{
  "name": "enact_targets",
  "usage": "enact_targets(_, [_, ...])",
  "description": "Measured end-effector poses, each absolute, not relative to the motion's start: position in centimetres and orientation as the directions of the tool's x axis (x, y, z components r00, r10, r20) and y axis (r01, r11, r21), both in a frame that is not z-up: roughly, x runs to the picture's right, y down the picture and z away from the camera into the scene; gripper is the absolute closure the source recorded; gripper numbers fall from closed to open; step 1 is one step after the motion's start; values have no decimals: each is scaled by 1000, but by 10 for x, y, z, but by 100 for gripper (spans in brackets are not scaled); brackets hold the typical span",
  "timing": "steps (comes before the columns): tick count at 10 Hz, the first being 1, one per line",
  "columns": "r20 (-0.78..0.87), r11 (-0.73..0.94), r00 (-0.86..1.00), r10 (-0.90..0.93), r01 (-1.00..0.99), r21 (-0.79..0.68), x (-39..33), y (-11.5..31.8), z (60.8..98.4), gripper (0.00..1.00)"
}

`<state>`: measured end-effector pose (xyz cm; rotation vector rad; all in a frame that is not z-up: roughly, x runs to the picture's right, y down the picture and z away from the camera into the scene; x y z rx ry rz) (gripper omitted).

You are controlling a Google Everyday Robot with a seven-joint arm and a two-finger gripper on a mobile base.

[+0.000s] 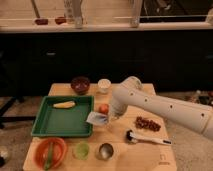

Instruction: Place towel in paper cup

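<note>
While clamped on the towel [96, 118], pincer [108, 119] beside green tray [65, 121], paper cup [104, 85] beyond.

Arm [165, 107] is a fat, smooth white tube with a big rounded bulge at the joint. End effector [108, 120] sits at its tip, right against the towel [96, 118].

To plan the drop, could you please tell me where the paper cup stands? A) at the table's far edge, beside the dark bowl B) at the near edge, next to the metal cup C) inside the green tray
A: the paper cup stands just right of the dark bowl at the far edge; the claw holds the towel beside the green tray.
</note>
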<state>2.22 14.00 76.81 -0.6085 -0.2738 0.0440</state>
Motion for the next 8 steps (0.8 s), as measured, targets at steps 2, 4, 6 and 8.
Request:
enact_targets(2, [239,821,964,119,40,-570,24,137,767,100])
enact_targets(4, [241,821,963,118,42,-570,23,137,767,100])
enact_targets(6, [242,821,963,118,43,-570,22,137,767,100])
enact_targets(8, [244,822,963,117,44,-568,22,137,767,100])
